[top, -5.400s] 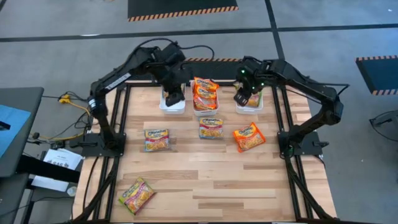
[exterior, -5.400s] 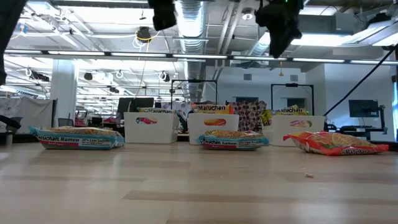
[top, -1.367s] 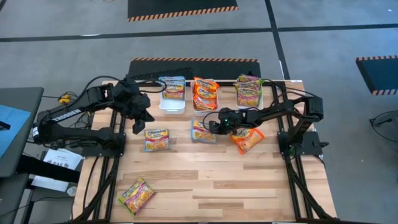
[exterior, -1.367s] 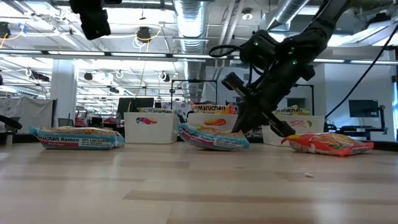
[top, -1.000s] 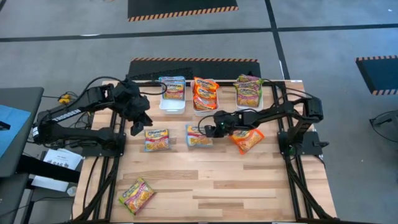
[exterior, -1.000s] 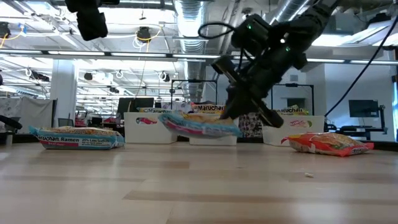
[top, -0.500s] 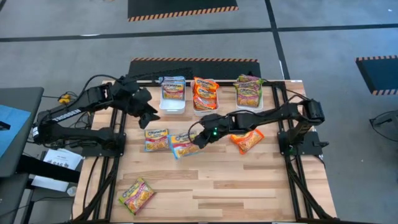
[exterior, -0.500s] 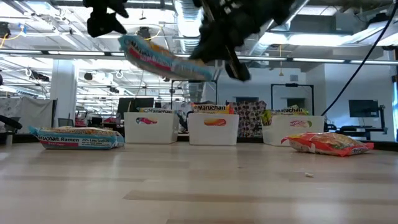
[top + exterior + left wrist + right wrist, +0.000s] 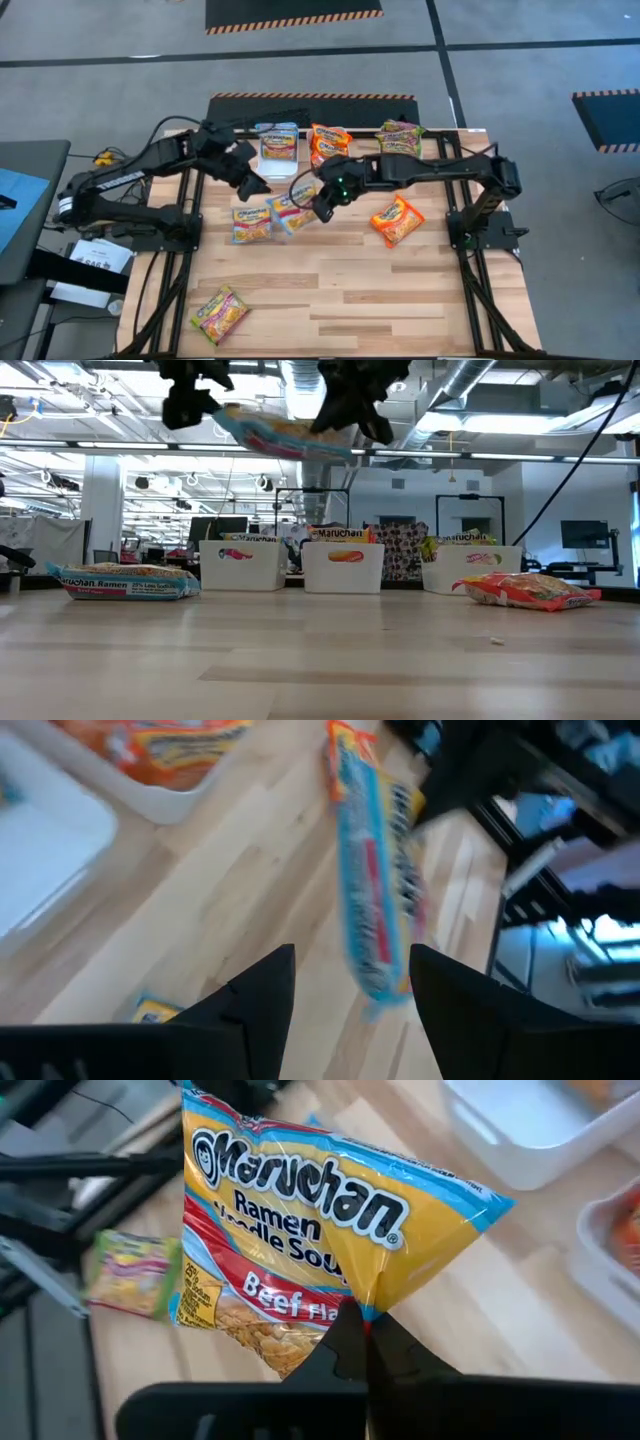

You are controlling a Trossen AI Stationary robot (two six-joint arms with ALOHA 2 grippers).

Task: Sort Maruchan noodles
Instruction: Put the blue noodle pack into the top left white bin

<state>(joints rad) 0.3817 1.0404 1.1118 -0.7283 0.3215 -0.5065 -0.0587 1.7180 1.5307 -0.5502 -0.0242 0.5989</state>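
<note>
My right gripper (image 9: 316, 206) is shut on a yellow Maruchan packet with blue edges and a red band (image 9: 280, 1230), held high above the table's middle (image 9: 280, 432). My left gripper (image 9: 350, 990) hangs open just left of it (image 9: 254, 182), its fingers pointing at the packet's edge (image 9: 375, 890) without touching. Another blue-edged packet (image 9: 252, 224), an orange one (image 9: 398, 220) and a green-pink one (image 9: 220, 312) lie flat on the table. My right gripper pinches the packet's blue sealed edge (image 9: 362, 1308) between its two fingers, the wrapper gathered to a point there. The fingers slant down from the table's right. The packet is lifted clear and sticks out past the fingertips toward the left gripper, roughly level.
Three white bins stand in a row at the far edge: the left (image 9: 278, 160) holds a blue-edged packet, the middle (image 9: 330, 148) orange ones, the right (image 9: 400, 145) green-pink ones. Bare wood lies at the near right.
My right gripper has lifted the blue-edged packet off the table's middle, carried it up and toward the left edge, and rolled, so the packet hangs clear. My left gripper has turned, edged toward the packet and opened.
</note>
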